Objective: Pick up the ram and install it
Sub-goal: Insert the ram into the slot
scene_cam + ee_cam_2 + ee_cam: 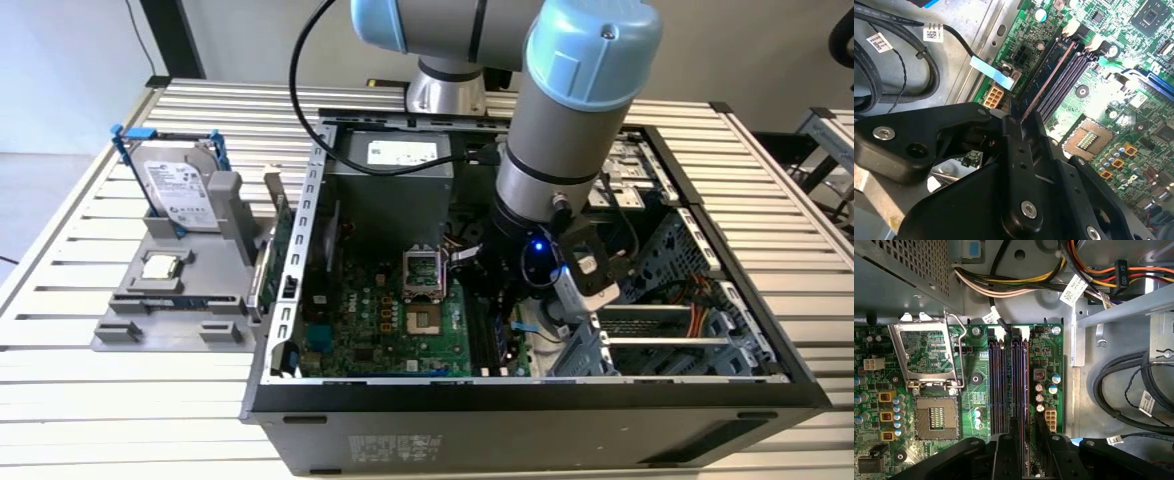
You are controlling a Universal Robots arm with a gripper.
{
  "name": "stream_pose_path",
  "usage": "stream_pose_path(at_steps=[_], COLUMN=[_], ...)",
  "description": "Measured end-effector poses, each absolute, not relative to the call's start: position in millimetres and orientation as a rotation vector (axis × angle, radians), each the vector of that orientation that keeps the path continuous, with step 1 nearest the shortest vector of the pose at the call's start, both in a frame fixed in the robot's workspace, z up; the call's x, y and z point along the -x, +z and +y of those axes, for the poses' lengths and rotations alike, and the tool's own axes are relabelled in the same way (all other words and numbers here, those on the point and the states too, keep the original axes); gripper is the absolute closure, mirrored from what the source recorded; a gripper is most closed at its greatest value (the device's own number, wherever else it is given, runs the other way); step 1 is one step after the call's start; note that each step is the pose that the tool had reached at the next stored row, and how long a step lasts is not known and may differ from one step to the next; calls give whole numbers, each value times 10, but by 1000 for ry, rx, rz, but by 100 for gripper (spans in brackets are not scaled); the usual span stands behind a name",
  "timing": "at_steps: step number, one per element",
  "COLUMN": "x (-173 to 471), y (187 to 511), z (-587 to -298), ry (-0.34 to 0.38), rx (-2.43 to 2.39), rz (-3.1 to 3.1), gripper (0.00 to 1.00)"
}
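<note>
The ram [1046,82] shows edge-on as a long thin stick standing along the row of memory slots [1070,75] on the green motherboard [360,310]. My gripper [1016,120] is down inside the open computer case [534,395] and open at the near end of the stick. In the first wrist view the ram [1019,380] runs straight down one of the slots [996,385] into my gripper [1024,432]. I cannot tell whether it is fully seated. In the exterior view my gripper [514,300] hangs low over the board's right part.
An open processor socket [934,420] lies beside the slots. Black cables [1124,390] and coloured wire bundles [1019,280] crowd the case wall. On the table at the exterior view's left, a grey stand [167,320] carries a silver hard drive [180,185] and a small square chip [160,266].
</note>
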State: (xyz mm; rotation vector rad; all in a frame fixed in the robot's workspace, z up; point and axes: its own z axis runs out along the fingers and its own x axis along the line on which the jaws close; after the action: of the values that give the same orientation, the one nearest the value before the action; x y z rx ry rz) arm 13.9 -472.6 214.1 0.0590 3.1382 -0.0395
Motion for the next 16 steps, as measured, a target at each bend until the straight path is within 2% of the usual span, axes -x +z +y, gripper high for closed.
stream_pose_path(at_steps=[4, 16], x=[-139, -139], y=[2185, 2651], z=[-4725, -4728], ry=[-39, -39], rx=[-59, -59], rz=[3138, 3139], gripper=[0, 0])
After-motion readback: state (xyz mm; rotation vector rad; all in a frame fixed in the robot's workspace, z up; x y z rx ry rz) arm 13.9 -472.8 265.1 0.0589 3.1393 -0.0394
